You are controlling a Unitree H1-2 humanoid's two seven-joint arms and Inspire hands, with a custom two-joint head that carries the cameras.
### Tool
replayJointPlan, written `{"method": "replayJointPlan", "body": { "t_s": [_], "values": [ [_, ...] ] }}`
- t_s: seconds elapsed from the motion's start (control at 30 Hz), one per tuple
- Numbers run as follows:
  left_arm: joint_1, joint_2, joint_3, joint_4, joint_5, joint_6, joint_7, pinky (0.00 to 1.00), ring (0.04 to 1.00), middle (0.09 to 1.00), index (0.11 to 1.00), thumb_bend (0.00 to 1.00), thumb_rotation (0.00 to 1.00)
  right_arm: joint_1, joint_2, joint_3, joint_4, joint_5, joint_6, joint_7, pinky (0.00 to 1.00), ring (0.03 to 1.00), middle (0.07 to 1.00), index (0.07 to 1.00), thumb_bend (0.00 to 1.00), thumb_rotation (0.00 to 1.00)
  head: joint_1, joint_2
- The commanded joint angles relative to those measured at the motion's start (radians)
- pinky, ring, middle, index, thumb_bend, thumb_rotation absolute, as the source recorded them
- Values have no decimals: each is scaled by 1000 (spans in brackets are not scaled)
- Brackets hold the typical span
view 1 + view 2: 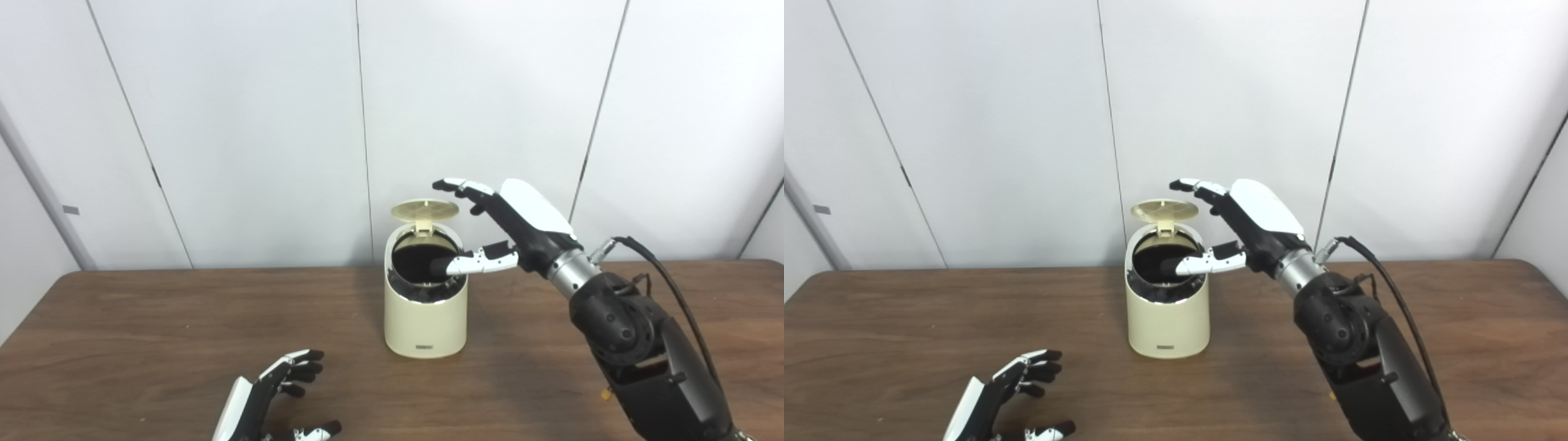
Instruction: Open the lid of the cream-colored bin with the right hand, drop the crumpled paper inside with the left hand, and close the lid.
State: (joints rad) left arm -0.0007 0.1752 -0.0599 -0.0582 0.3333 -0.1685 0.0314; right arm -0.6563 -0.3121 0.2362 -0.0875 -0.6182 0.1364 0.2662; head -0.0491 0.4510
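The cream-colored bin (424, 321) stands on the middle of the wooden table. Its round lid (424, 211) is tipped up at the back, showing the dark inside. My right hand (499, 228) hovers open beside the bin's right side; its fingers (460, 186) reach over the lid's right edge and its thumb lies across the bin's opening. My left hand (269, 398) rests low near the table's front edge, left of the bin, open with nothing in it. No crumpled paper shows on the table or in either hand.
The brown wooden table (153, 331) runs the width of the view. White wall panels (245, 122) stand right behind it. A black cable (667, 288) loops along my right forearm.
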Motion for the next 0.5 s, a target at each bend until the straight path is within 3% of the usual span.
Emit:
{"method": "replayJointPlan", "body": {
  "t_s": [0.0, 0.23, 0.47],
  "values": [
    [-21, 3, -3, -13, -5, -10, -4, 641, 703, 723, 772, 751, 0, -69, -17, -1, -11, -10, -31, -7, 704, 852, 861, 841, 680, 544, 2, 2],
    [-22, -1, -3, -19, -2, -4, -6, 633, 702, 723, 771, 748, 7, -84, -20, 18, -15, -18, -33, 19, 747, 898, 858, 834, 679, 520, 6, 8],
    [-20, -4, -2, -27, -9, 5, -12, 605, 694, 721, 772, 752, 0, -78, -30, 28, -40, -31, -49, 36, 726, 909, 838, 813, 689, 543, 6, 10]
  ]
}}
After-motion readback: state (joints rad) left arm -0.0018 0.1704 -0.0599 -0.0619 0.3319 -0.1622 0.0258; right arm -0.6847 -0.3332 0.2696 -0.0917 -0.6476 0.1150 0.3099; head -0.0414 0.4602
